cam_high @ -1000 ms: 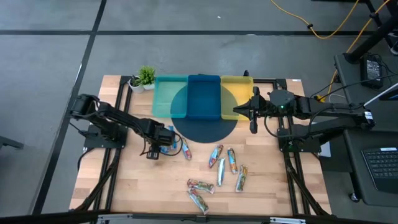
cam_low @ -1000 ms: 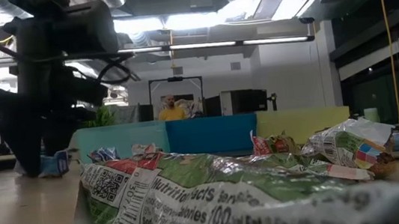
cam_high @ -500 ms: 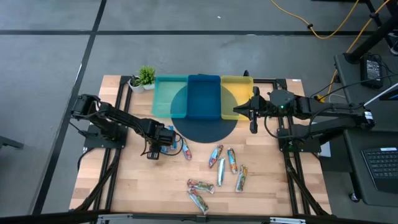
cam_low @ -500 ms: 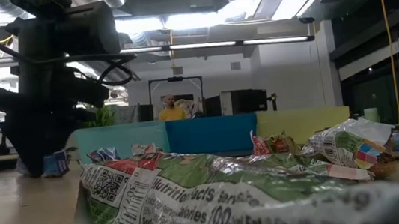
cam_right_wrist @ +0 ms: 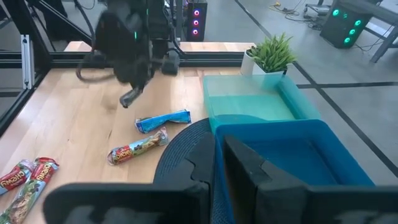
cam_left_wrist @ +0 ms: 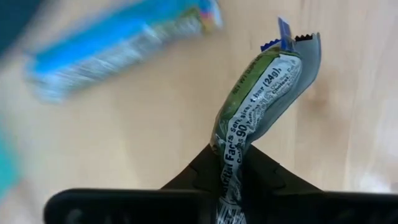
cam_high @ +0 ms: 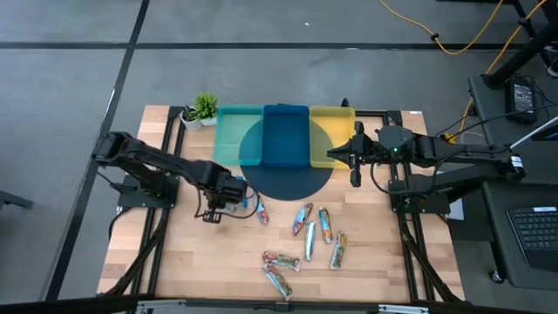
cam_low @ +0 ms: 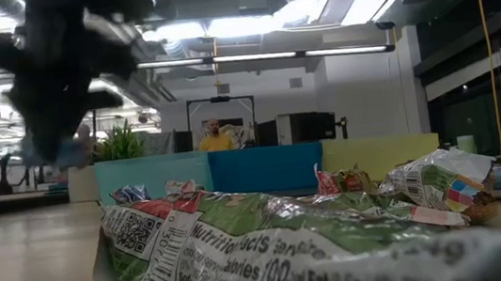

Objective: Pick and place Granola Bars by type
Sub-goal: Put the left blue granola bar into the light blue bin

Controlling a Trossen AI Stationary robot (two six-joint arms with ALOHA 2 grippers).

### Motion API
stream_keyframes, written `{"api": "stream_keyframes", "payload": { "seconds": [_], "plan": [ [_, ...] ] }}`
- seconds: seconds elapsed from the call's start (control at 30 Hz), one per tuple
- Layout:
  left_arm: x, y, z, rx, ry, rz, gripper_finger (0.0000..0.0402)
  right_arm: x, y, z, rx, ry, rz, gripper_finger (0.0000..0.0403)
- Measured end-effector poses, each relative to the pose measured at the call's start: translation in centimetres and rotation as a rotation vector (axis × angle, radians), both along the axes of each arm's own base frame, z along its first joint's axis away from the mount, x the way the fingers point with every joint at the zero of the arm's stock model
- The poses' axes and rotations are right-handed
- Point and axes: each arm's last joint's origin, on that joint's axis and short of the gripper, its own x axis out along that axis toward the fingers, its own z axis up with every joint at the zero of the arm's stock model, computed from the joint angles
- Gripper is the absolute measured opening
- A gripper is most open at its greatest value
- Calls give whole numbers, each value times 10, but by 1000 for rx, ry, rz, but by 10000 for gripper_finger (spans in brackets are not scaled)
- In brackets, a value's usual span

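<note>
One silver-wrapped granola bar point(cam_left_wrist: 264, 106) juts lengthwise from the left claw point(cam_left_wrist: 231, 167), clamped, left of centre; teal plastic tray point(cam_high: 237, 135) lies up-right.

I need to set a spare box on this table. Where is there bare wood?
Bare wood lies left of the near granola bars, and right of the bars. The middle cluster is crowded; the left pincer holds a bar there.
</note>
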Motion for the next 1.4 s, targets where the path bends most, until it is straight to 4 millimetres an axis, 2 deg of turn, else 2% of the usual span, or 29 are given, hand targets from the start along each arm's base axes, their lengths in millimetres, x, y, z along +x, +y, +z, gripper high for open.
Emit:
{"api": "stream_keyframes", "payload": {
  "seconds": [0.17, 0.33, 0.53, 0.73, 1.2, 1.4],
  "plan": [
    [3, 7, 54, 92, -222, 57, 32, 0, 0, 0, -2, 0, -1, 34],
    [0, 16, 99, 161, -457, 165, 20, 0, 0, 0, 0, 0, -2, 34],
    [-3, 27, 133, 187, -666, 269, 26, 0, 0, 0, 6, 0, -3, 34],
    [-6, 34, 145, 190, -717, 296, 22, 0, 0, 0, 6, 1, -3, 34],
    [-6, 39, 145, 179, -723, 379, 23, 0, 0, 0, 5, 1, -3, 34],
    [-12, 49, 152, 189, -764, 478, 23, 0, 0, 0, -5, 2, -3, 34]
  ]
}}
